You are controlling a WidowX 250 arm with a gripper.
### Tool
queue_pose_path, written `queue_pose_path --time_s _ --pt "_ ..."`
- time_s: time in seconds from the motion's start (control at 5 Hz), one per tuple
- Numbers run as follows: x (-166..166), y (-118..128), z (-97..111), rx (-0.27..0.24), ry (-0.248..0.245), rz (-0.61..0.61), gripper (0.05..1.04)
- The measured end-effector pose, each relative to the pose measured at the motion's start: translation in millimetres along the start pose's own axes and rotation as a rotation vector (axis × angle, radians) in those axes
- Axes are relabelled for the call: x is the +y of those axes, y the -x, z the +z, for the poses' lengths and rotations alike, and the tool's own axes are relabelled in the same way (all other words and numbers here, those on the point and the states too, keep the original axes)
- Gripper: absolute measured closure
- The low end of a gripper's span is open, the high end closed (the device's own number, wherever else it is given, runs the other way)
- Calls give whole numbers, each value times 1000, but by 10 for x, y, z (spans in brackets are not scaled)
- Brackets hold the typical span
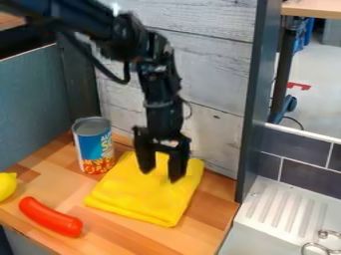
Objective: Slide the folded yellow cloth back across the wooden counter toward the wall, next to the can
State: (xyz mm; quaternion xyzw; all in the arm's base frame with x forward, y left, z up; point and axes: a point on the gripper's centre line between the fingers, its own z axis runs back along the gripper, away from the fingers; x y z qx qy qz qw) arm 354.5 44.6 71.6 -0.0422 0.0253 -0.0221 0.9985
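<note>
So, folded yellow cloth [140, 194], soft & squarish, lies on the wood-block counter [205, 214]. Black gripper [162, 174] is at its far half, jaws open w/ a gap btwn. Cylindrical metal can [94, 145] upright just left; smooth, curved red sausage-shaped item [51, 217] near left; rounded yellow lemon [7, 186] at left edge.

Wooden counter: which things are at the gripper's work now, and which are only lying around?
At work:
gripper, fingers apart, at the cloth
folded yellow cloth

Lying around:
tin can, upright beside the cloth
red sausage-shaped thing
lemon, left edge
</note>
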Motion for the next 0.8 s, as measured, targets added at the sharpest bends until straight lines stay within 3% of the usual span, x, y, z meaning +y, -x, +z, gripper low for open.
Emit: queue_pose_path --time_s 0.2,0.4,0.6,0.8 --pt "-80 365 411 13 -73 1 83" --pt "-67 836 519 33 -94 23 83" --pt "122 1150 601 15 -92 45 83" --pt "242 1270 555 41 -80 76 83"
